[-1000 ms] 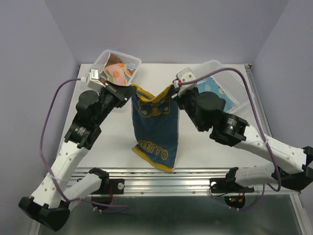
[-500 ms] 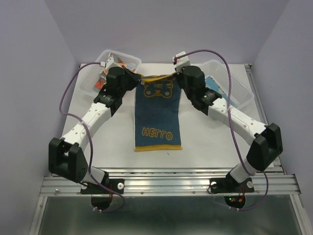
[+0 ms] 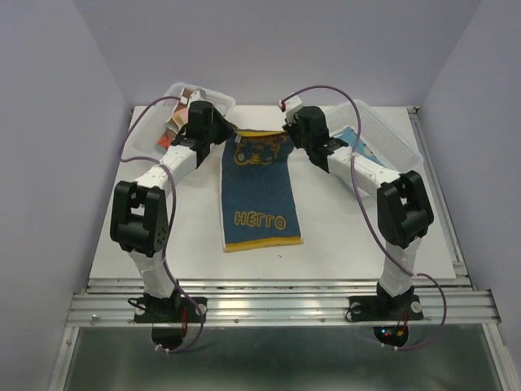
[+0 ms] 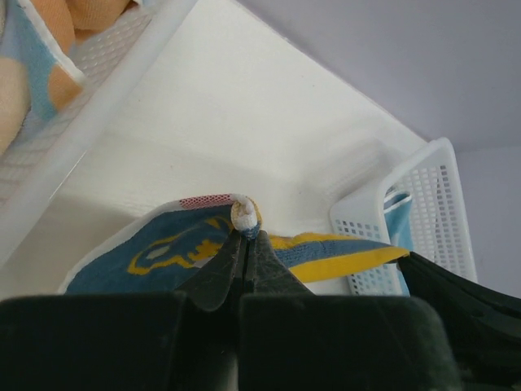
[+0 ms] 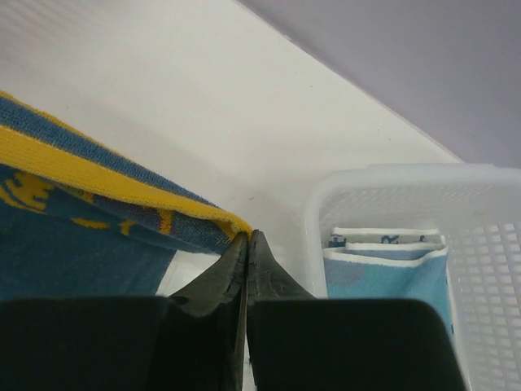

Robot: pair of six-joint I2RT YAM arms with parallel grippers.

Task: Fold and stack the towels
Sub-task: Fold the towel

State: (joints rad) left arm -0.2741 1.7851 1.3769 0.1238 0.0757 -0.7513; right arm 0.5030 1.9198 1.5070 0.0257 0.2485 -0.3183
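A dark blue towel point(image 3: 259, 191) with a yellow border, a bear face and yellow letters lies stretched lengthwise down the middle of the table. My left gripper point(image 3: 230, 138) is shut on its far left corner point(image 4: 244, 213). My right gripper point(image 3: 286, 135) is shut on its far right corner point(image 5: 232, 224). Both far corners sit well above the table, with the yellow edge point(image 4: 342, 252) taut between them. In the wrist views the left gripper point(image 4: 245, 235) and right gripper point(image 5: 247, 239) show their jaws pressed together on cloth.
A clear mesh basket point(image 3: 167, 99) at the back left holds crumpled towels with orange patches point(image 4: 32, 49). Another mesh basket point(image 3: 400, 140) at the back right holds folded light blue towels point(image 5: 389, 273). Both baskets flank the grippers closely. The purple back wall is just beyond.
Both arms have reached toward the back of the table. The towel went from hanging bunched between the grippers to lying with its near part on the table, its far edge held up and pulled straight.
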